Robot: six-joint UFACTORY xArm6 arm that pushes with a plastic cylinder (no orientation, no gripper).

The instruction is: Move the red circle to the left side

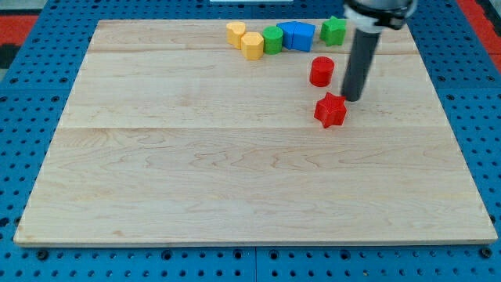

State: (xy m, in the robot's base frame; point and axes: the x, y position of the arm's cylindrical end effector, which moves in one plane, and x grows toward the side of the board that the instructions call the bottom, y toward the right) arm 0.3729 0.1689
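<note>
The red circle (322,71) is a short red cylinder standing on the wooden board (235,172) in the upper right part of the view. A red star-shaped block (330,110) lies just below it. My tip (352,99) rests on the board right of both, close to the star's upper right edge and below right of the circle. I cannot tell whether it touches the star.
A row of blocks lies along the view's top edge of the board: a yellow block (236,34), a yellow hexagon-like block (252,45), a green cylinder (272,38), two blue blocks (297,35) and a green star (333,30). Blue pegboard surrounds the board.
</note>
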